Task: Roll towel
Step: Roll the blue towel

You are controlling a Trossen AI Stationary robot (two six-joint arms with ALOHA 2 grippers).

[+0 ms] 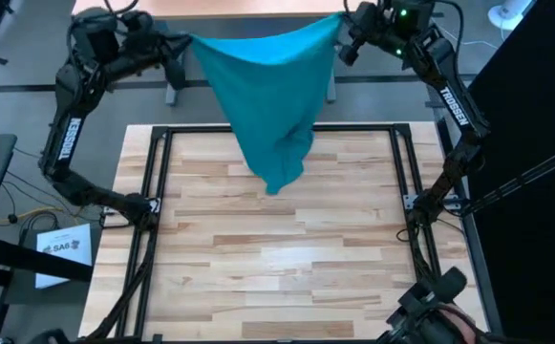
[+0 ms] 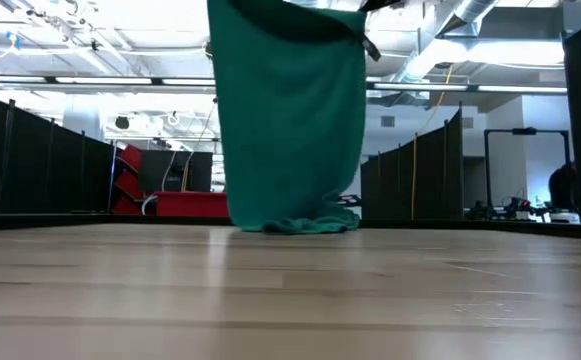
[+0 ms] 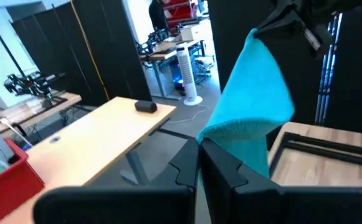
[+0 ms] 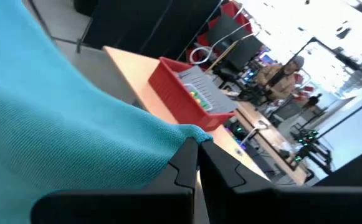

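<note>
"TROSSEN" on left arm (image 1: 65,139) and right arm (image 1: 452,106) (white lettering); "SAS" on paper sheet (image 1: 64,250).

One towel (image 1: 269,105) is seen, pinched between two grippers, left gripper (image 1: 183,45) and right gripper (image 1: 344,33). One table (image 1: 277,277) is counted below them.

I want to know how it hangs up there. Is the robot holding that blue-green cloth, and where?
Yes. The left gripper and right gripper each pinch a top corner of the teal soft cloth towel; its bottom end touches the wooden table.
</note>
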